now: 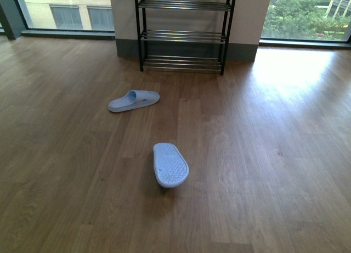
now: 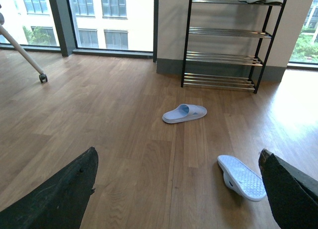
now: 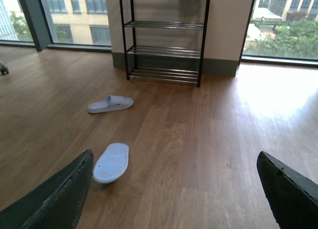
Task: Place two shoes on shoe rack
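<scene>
Wooden floor (image 1: 274,154), upturned slipper (image 1: 170,165) nearest spread fingers (image 2: 54,199), upright slipper (image 1: 133,100) beyond

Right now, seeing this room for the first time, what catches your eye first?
Two pale blue slides lie on the wooden floor: the upright slide nearer the shoe rack, the overturned slide, dotted sole up, closer in. The black rack stands against the far wall.

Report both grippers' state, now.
Left gripper: open wide, holding nothing.
Right gripper: open wide, holding nothing.
</scene>
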Motion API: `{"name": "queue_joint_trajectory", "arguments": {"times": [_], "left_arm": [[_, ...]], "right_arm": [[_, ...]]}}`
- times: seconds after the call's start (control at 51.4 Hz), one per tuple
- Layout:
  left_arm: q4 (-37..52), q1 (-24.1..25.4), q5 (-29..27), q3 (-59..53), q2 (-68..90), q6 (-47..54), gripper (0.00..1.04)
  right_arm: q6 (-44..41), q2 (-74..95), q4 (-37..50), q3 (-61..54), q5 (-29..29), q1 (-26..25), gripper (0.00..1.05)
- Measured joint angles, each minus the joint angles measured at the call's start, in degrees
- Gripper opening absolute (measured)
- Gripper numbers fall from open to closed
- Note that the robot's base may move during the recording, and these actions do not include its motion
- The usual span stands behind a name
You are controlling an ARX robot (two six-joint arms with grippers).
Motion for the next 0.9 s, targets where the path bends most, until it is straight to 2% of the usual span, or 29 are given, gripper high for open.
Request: {"name": "queue_joint_trajectory", "arguments": {"times": [0.895], "left_arm": [[0.00, 0.00, 0.00, 0.00, 0.00, 0.00, 0.95]], "right_arm": [[0.00, -0.04, 0.00, 0.00, 0.20, 0.02, 0.95]]}}
